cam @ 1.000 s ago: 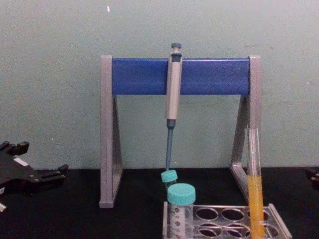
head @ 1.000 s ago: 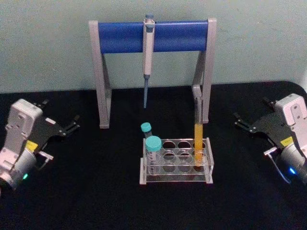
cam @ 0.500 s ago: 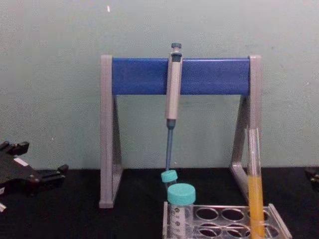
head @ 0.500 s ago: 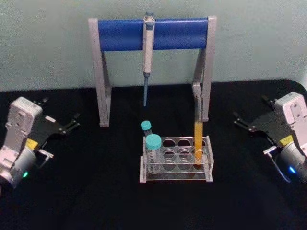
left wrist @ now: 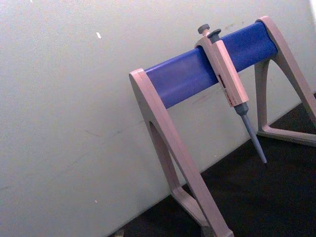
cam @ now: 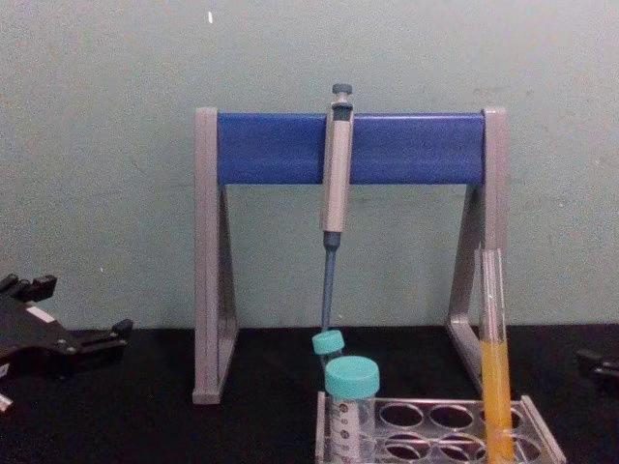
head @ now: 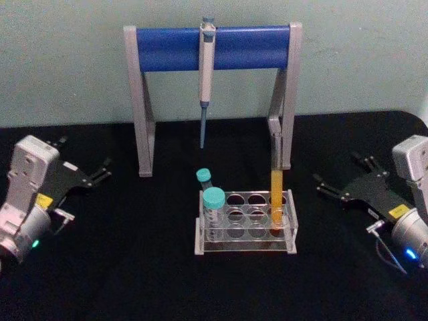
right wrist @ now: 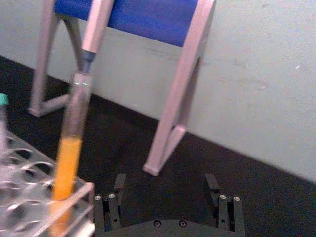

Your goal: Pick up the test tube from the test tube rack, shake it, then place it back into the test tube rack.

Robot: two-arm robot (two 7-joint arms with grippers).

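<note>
right gripper (head: 336,173) slid inward over black table (head: 134,267), jaws spread, as on left gripper (head: 85,153).

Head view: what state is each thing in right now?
test tube: upright in its hole, uncapped, part-filled orange
test tube rack: three tubes in, other holes free
teal-capped tubes: capped, seated in rack
pipette: hung on stand
left gripper: open, empty
right gripper: open, empty
</note>
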